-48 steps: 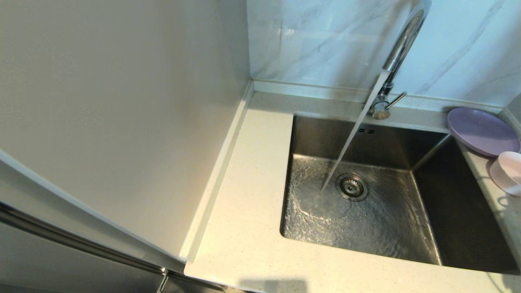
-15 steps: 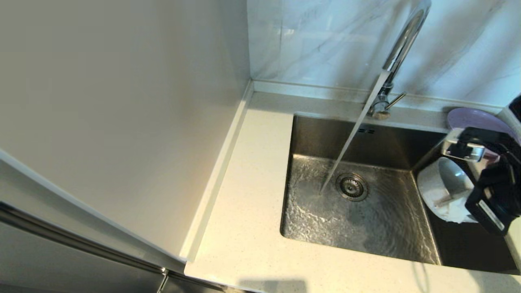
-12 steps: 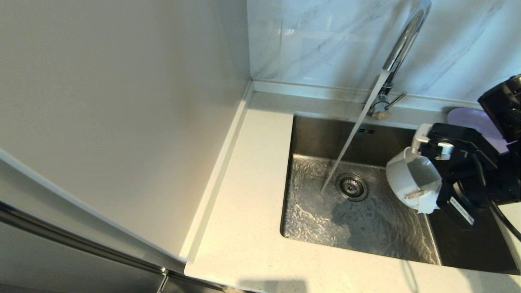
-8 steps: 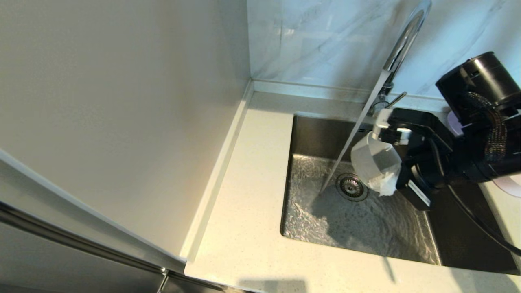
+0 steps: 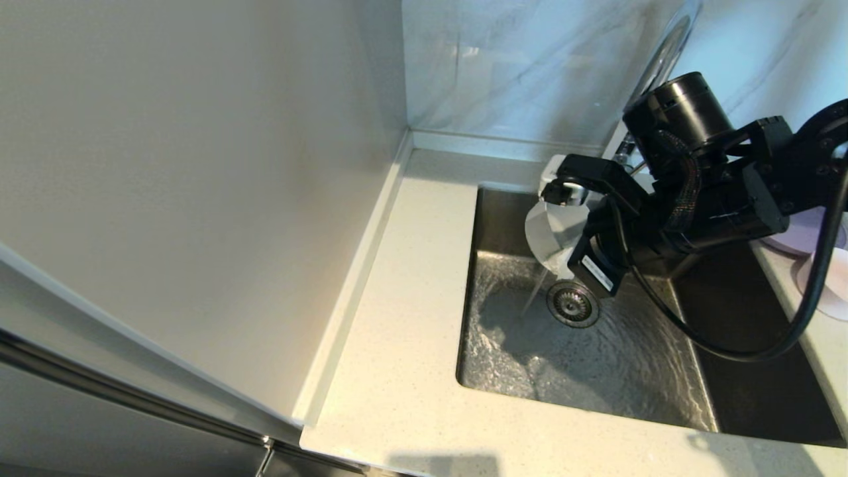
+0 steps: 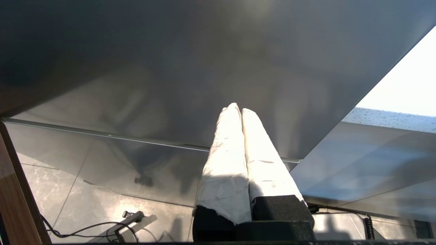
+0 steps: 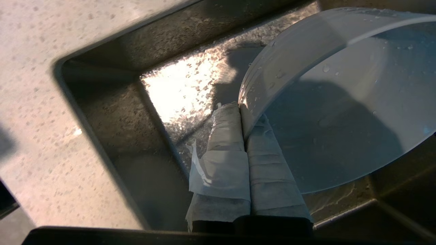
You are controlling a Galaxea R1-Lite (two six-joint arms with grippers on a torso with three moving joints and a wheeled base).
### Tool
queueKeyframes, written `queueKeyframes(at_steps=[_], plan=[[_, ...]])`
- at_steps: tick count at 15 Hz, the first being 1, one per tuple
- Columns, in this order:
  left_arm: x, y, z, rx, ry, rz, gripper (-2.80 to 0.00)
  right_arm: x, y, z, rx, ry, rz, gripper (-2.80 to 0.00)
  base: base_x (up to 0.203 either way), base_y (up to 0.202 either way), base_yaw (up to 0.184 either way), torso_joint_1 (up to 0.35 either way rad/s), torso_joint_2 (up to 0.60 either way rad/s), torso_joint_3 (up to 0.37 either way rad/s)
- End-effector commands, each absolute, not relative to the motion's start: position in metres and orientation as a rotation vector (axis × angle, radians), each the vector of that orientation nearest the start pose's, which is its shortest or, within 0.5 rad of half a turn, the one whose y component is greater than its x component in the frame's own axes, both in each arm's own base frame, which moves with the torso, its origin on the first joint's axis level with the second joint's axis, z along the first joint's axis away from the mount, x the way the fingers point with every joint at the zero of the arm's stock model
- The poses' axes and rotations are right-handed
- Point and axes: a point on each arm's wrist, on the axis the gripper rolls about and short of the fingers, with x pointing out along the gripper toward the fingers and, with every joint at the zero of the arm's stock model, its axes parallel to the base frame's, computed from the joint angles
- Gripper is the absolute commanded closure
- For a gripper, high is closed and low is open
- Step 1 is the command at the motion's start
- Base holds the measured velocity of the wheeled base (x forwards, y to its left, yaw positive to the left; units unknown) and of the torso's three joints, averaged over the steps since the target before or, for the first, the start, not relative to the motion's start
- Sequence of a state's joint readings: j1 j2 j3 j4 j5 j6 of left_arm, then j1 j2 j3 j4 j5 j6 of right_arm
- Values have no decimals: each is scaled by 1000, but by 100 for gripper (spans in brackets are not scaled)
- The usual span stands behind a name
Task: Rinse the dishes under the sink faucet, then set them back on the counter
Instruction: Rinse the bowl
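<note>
The right gripper point(image 5: 553, 222) has its jaws pinched on the bowl's point(image 5: 548, 235) rim, holding it tilted over the sink point(image 5: 596, 371) in the faucet's point(image 5: 669, 46) stream. Wet, thin rim: it could slip and drop. Left gripper point(image 6: 241, 112) parked in front of the grey panel, jaws closed.

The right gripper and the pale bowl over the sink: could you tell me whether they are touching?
Touching. In the right wrist view the right gripper is shut on the bowl, its rim pinched between the two wrapped fingers with no gap.
</note>
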State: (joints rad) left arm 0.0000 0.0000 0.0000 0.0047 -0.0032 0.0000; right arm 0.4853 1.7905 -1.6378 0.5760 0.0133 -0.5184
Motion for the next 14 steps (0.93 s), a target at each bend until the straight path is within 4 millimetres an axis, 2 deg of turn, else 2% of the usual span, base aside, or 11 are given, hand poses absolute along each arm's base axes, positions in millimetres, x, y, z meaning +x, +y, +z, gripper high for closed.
queueKeyframes(at_steps=[1,9,14], plan=[[-23,0,75,0,5,-4,0,300,155,265,-661,591,630,0,0,0,0,0,0,0],[-23,0,75,0,5,-4,0,326,146,264,-654,592,537,0,0,0,0,0,0,0],[-23,0,75,0,5,-3,0,320,108,284,-621,569,441,0,0,0,0,0,0,0]])
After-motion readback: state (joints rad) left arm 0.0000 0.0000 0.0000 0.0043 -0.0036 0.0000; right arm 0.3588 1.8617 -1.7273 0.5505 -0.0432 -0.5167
